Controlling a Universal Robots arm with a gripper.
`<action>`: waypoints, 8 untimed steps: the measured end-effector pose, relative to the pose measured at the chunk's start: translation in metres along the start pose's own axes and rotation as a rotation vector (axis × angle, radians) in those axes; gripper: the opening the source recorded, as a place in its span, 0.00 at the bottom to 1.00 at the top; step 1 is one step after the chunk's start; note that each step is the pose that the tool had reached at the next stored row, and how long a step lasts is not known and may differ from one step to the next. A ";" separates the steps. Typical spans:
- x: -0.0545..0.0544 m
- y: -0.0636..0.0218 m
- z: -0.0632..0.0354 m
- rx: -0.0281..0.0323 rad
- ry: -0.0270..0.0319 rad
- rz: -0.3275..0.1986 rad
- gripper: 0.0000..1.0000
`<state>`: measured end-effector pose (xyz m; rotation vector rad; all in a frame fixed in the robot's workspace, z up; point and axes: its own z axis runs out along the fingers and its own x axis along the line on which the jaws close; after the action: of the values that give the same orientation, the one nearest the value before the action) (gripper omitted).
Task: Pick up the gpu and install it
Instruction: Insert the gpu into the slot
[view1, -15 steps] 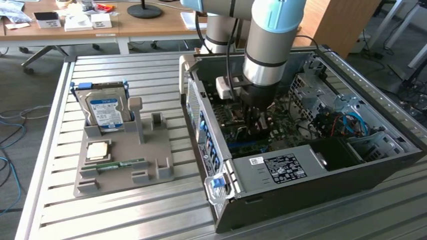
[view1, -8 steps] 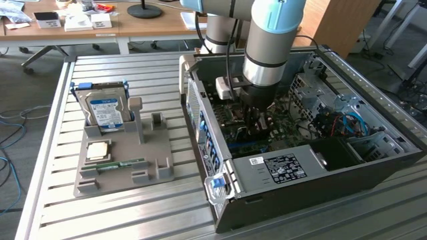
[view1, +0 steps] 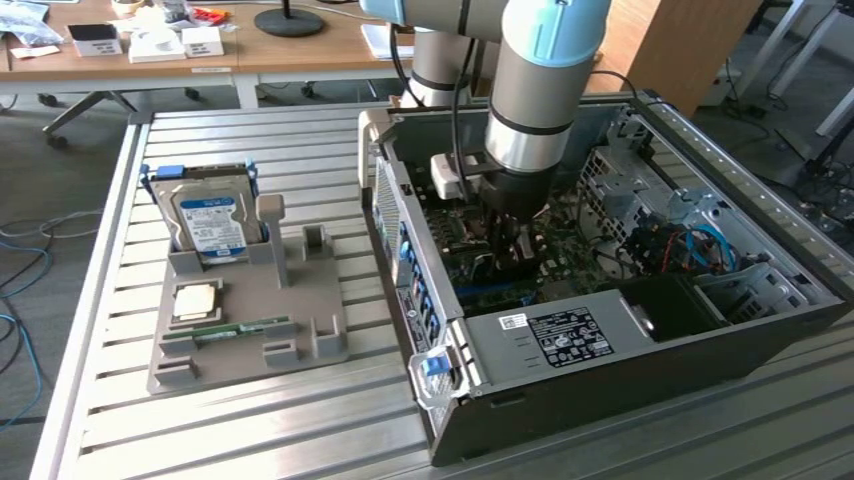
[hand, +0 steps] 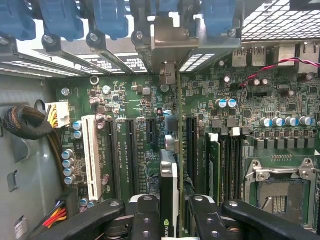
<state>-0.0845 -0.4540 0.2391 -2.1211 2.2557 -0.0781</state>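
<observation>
Little legible text: label on hard drive (view1: 211, 220), sticker on power supply (view1: 574, 335) – both unreadable; logo on gpu (hand: 168, 195) reads NVIDIA.

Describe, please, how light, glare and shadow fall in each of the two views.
Exterior view: daylight brightens the slatted table, while the computer case interior lies in shadow. Wrist view: the rear vents blow out white, the motherboard is evenly lit, the gripper fingers dark.

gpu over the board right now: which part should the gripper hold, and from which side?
Upper long edge, from straight above the motherboard. The gpu stands on edge, thin, flat faces out sideways, so the gripper pinching across those faces, as now, looks right and leaves the slot edge free.
</observation>
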 end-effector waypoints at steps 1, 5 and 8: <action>0.000 0.0002 0.0000 0.0000 0.0000 0.000 0.27; 0.000 0.0010 0.0000 0.0005 0.0000 0.000 0.27; 0.000 0.0019 0.0000 0.0014 0.0000 0.000 0.27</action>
<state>-0.0864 -0.4540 0.2390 -2.1204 2.2549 -0.0797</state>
